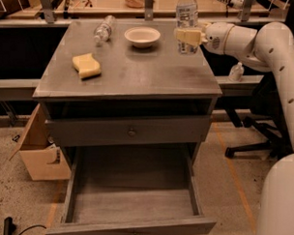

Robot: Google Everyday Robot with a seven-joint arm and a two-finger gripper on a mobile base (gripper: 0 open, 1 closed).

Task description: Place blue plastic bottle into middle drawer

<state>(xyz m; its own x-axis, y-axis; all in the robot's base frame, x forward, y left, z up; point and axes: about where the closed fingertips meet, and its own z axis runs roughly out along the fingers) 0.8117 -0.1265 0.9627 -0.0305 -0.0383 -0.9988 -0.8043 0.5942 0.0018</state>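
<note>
Pinching the blue plastic bottle (187, 12) at upper right of the tabletop (139, 73), tool (187, 36) has the grasp done; moving it into the open middle drawer (134, 206) remains.

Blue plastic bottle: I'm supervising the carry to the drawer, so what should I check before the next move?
1. The hand closed around the blue plastic bottle, at the back right of the cabinet top: ok.
2. Bottle upright: ok.
3. Bottle lifted off the surface: cannot tell.
4. The middle drawer pulled open: ok.
5. The bowl apart from the bottle: ok.
</note>
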